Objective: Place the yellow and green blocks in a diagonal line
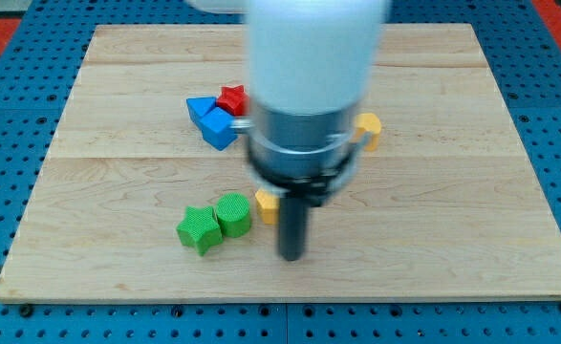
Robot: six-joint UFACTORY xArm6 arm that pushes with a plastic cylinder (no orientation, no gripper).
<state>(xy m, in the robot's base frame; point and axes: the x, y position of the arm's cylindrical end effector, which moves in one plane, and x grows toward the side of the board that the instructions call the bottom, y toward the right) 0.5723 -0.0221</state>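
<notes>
Overhead, a pale wooden board (118, 153) lies on a blue pegboard surface (12, 115). My arm, a white cylinder with a dark collar, fills the middle of the view and ends in a straight dark rod. My tip (291, 256) is moving near the view's bottom centre. It has no fingers, so nothing opens, closes or holds anything; it only pushes.

Just to the view's left of the rod, a small yellow block (266, 204) peeks out, partly hidden, close to or touching the rod's side; I cannot tell which. Further left sit two green blocks touching each other: a rounded green block (233, 214) and, lower left of it, a green star-shaped block (199, 229). A second yellow block (369, 131) shows at the view's right of my arm, higher up, also partly hidden.

Toward the view's top left, a blue block (211, 119) and a red star block (231, 98) cluster together, well apart from the greens.

The step in hand appears to be nudging the near yellow block into line with the greens. The next move likely calls for a short, careful push, then fetching the far yellow block.
</notes>
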